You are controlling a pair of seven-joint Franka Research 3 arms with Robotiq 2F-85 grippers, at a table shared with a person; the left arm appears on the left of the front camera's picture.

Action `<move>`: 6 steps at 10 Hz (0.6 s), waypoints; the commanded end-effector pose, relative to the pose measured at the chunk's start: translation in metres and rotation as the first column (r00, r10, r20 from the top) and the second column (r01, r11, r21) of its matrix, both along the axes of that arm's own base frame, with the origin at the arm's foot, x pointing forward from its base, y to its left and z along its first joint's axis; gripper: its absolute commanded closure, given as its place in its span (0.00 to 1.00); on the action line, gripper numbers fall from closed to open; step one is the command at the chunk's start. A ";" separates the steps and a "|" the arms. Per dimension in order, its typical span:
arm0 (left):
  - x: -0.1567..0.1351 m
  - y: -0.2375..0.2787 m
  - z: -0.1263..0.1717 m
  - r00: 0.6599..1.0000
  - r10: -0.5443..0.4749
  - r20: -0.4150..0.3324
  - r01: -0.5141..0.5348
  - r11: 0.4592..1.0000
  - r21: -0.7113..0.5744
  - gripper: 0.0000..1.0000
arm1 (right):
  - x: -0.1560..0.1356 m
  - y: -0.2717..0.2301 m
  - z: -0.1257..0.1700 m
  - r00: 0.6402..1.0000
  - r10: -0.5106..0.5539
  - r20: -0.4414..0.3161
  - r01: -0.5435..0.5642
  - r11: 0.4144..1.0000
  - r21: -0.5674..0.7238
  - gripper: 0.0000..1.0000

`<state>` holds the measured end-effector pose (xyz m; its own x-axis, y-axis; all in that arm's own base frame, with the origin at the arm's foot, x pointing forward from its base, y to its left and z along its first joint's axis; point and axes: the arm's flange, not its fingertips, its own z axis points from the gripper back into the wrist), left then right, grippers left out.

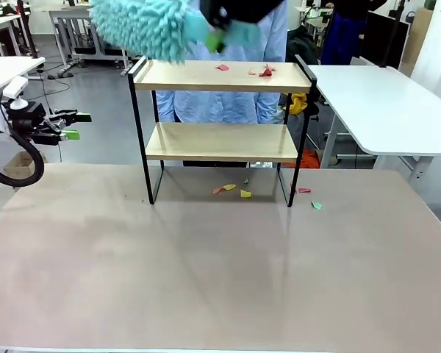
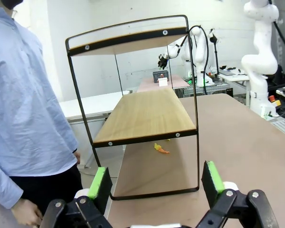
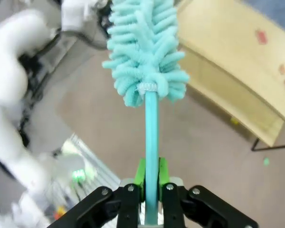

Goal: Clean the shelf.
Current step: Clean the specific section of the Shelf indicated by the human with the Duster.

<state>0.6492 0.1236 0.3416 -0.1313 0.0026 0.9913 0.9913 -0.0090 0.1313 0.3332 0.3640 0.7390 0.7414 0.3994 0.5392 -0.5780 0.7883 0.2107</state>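
No text, label, brand or number can be read. A small white card [image 2: 162,81] is seen at the near edge of a far table [image 2: 176,81]. Its print cannot be made out.

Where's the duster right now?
In the front view the duster hangs above the left end of the top board of the shelf, its handle clamped in the right hand.

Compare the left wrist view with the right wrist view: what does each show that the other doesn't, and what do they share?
Left wrist: the open left gripper and the person's hand. Right wrist: the right gripper shut on the teal duster, and red scraps on the shelf's top board. Shared: the shelf and the brown table.
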 end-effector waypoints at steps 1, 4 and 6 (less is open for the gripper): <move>-0.002 0.000 0.002 1.000 -0.006 0.008 0.006 1.000 0.008 0.00 | 0.030 0.041 0.014 0.962 -0.260 0.081 0.259 0.966 0.024 0.87; -0.002 0.000 0.002 1.000 -0.006 0.008 0.006 1.000 0.008 0.00 | 0.077 0.085 0.017 0.890 -0.455 0.020 0.455 0.890 0.005 0.87; -0.002 0.000 0.002 1.000 -0.006 0.008 0.006 1.000 0.008 0.00 | 0.068 0.045 -0.004 0.913 -0.407 0.029 0.405 0.913 0.048 0.87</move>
